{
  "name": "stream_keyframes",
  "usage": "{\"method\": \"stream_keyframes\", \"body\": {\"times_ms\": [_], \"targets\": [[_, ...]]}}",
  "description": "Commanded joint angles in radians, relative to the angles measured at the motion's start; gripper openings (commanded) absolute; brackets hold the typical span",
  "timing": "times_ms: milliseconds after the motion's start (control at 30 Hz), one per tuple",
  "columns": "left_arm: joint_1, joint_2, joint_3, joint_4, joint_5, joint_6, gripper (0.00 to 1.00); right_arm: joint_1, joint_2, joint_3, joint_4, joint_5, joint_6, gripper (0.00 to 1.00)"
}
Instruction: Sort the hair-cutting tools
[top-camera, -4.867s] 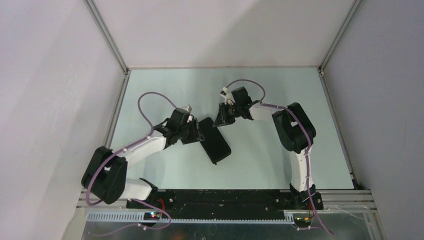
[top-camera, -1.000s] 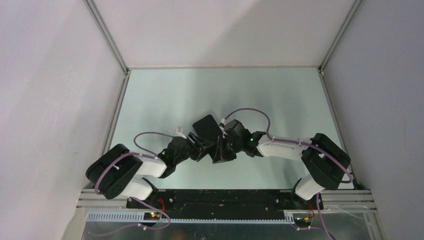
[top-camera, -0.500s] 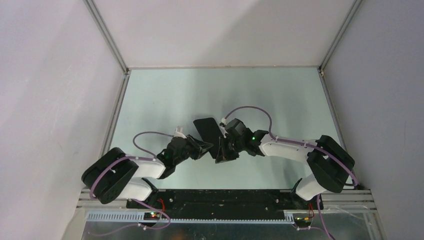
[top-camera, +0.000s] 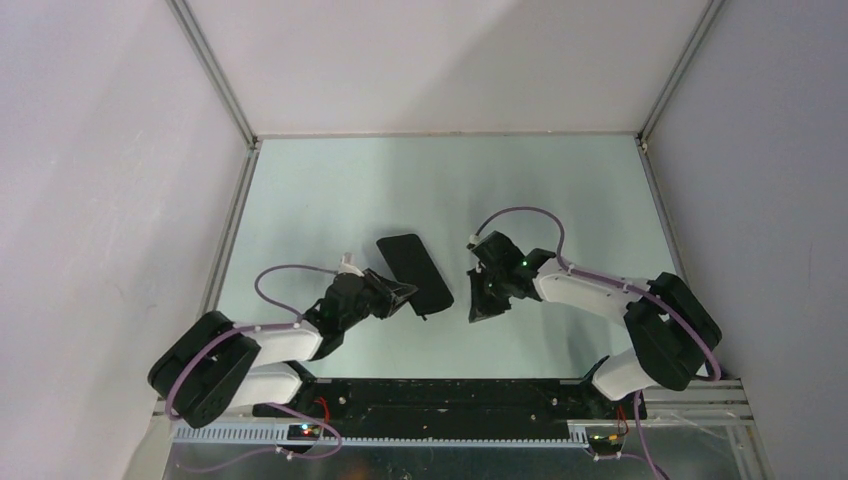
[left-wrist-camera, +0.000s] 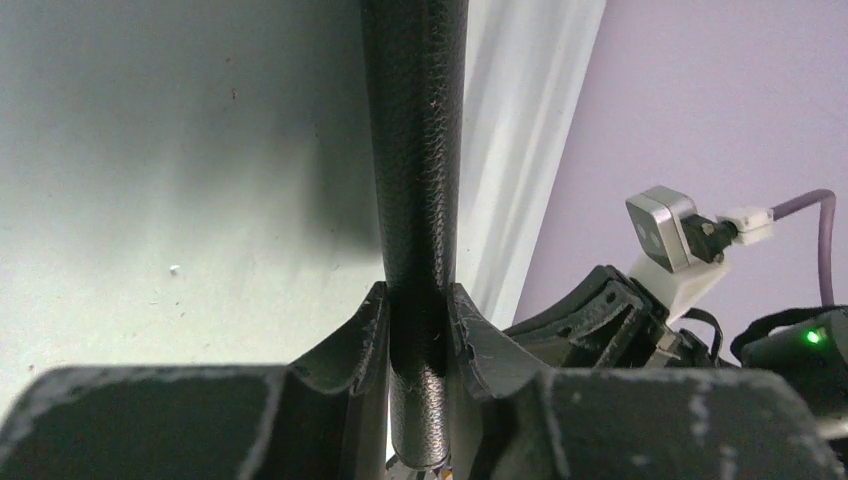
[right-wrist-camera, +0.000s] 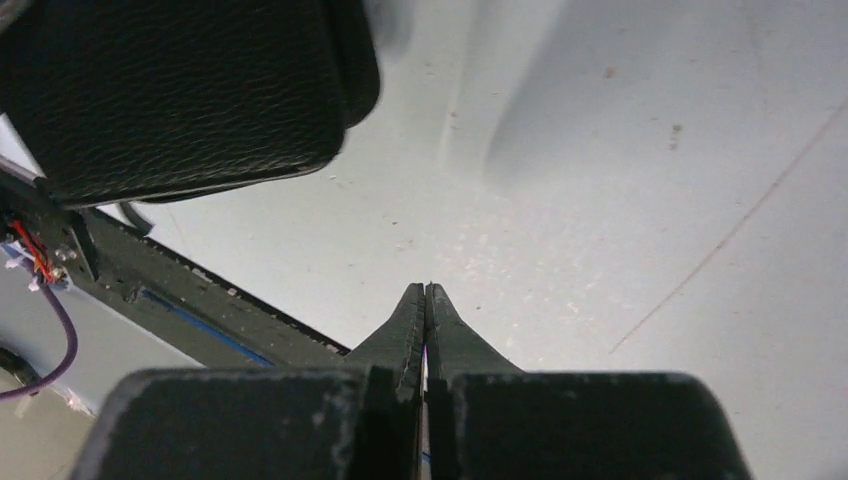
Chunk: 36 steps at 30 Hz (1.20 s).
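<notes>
The hair-cutting tools are out of view in every frame. A black rectangular zip case (top-camera: 415, 268) sits near the table's middle. My left gripper (top-camera: 398, 296) is shut on the case's near-left edge. In the left wrist view the leathery case edge (left-wrist-camera: 415, 150) runs straight up from between my left gripper (left-wrist-camera: 415, 298), both fingers pressed against it. My right gripper (top-camera: 480, 308) points down at the table, a short way right of the case and apart from it. The right wrist view shows my right gripper (right-wrist-camera: 426, 292) shut and holding nothing, with the case (right-wrist-camera: 180, 90) at the upper left.
The pale green table (top-camera: 350, 190) is boxed in by white walls and aluminium corner posts (top-camera: 215, 70). A black base rail (top-camera: 450, 395) runs along the near edge. The right arm's wrist camera (left-wrist-camera: 665, 232) shows at the right of the left wrist view.
My right gripper has drawn away to the right, off the case. My left gripper has shut on the case's edge, and arm and case have shifted slightly left.
</notes>
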<state>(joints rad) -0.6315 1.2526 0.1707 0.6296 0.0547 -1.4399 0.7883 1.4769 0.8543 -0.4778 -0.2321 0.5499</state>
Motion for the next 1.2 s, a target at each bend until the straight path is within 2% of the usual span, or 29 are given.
{"method": "stream_keyframes", "body": {"times_ms": [0, 33, 100, 233, 300, 400, 600, 967, 1033, 1100, 1133, 1167], "targets": [[0.011, -0.076, 0.008, -0.004, -0.023, 0.044, 0.04, -0.017, -0.034, -0.008, 0.002, -0.031, -0.050, 0.00], [0.011, -0.084, 0.014, -0.015, -0.024, 0.049, 0.05, 0.006, -0.041, -0.008, 0.032, -0.045, -0.048, 0.03], [0.010, -0.099, 0.027, -0.043, -0.028, 0.061, 0.05, 0.040, -0.055, -0.008, 0.092, -0.058, -0.028, 0.24], [0.011, -0.114, 0.037, -0.053, -0.031, 0.062, 0.05, 0.128, -0.056, -0.008, 0.246, -0.043, 0.036, 0.48], [0.010, -0.116, 0.038, -0.053, -0.028, 0.058, 0.05, 0.164, -0.044, -0.008, 0.324, -0.021, 0.065, 0.53], [0.009, -0.117, 0.032, -0.042, -0.027, 0.044, 0.06, 0.207, -0.012, -0.008, 0.410, 0.007, 0.090, 0.56], [0.009, -0.120, 0.025, -0.016, -0.018, 0.025, 0.06, 0.221, 0.027, -0.008, 0.467, 0.053, 0.112, 0.53], [0.009, -0.116, 0.009, 0.038, -0.019, -0.024, 0.06, 0.222, 0.098, -0.008, 0.529, 0.039, 0.134, 0.38], [0.009, -0.114, 0.009, 0.042, -0.019, -0.024, 0.06, 0.221, 0.101, -0.008, 0.537, 0.041, 0.135, 0.33], [0.009, -0.112, 0.009, 0.041, -0.016, -0.020, 0.06, 0.221, 0.099, -0.007, 0.541, 0.043, 0.133, 0.18], [0.010, -0.110, 0.009, 0.039, -0.014, -0.018, 0.06, 0.221, 0.095, -0.007, 0.536, 0.042, 0.129, 0.07], [0.009, -0.110, 0.006, 0.038, -0.012, -0.018, 0.06, 0.218, 0.087, -0.007, 0.529, 0.040, 0.129, 0.02]]}}
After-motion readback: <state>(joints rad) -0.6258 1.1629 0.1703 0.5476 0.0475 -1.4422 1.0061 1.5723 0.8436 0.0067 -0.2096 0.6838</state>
